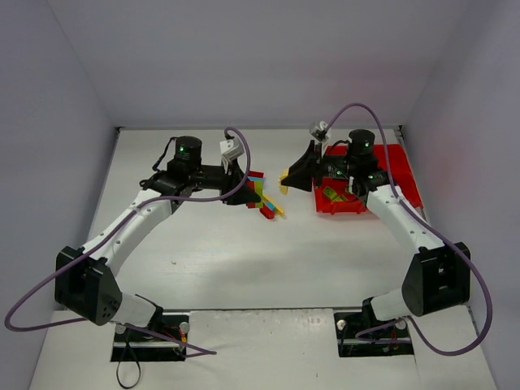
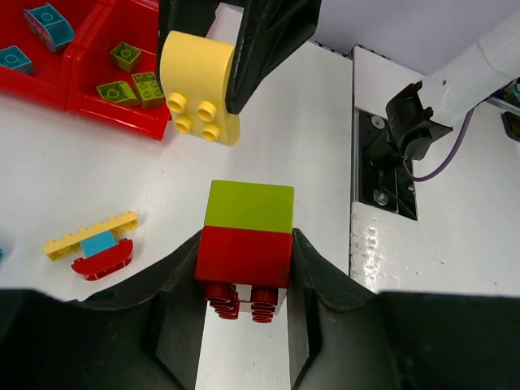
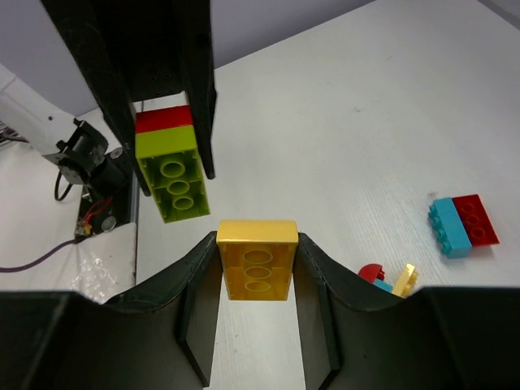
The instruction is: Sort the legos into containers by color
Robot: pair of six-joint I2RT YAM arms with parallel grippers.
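Where legos (image 1: 268,207) lie, white table (image 1: 244,260), grey walls (image 1: 260,57)

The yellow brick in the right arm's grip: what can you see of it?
The yellow brick looks like glossy plastic, with one rounded corner, four studs on one face and three round hollows on the opposite one. The right end effector clamps its sides, holding it above the white table, near the red-and-green stack gripped by the left end effector.
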